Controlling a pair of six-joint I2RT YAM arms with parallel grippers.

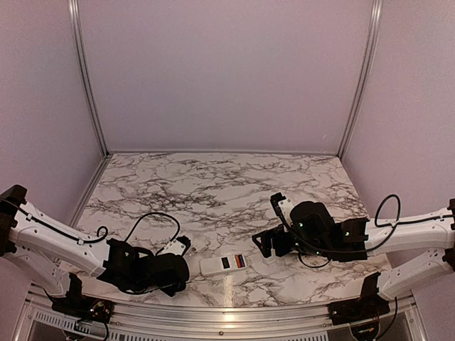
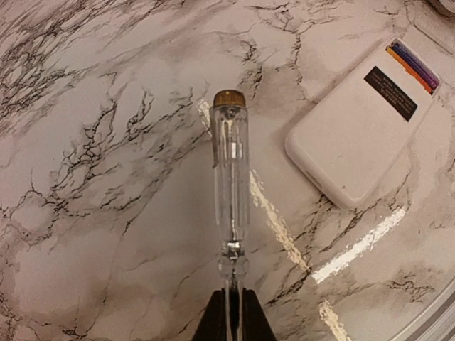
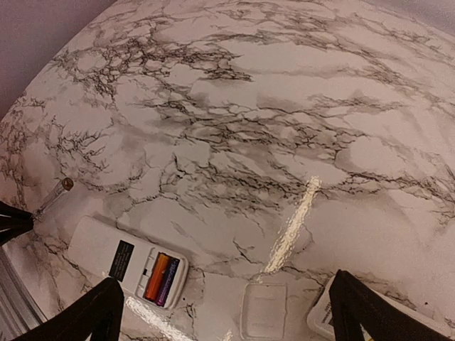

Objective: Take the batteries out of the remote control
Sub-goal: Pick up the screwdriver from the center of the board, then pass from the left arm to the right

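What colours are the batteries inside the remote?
The batteries are orange and purplish-blue, side by side; the right wrist view shows them best.

A white remote control [image 3: 99,249] is seen lying back-up, its end compartment uncovered; two batteries [image 3: 158,277], orange and dark blue, are lodged inside side by side.

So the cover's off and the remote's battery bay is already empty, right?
Not quite. The cover is off, but the bay is not empty: two batteries, one orange and one dark, sit side by side in the remote. The right wrist view shows it.
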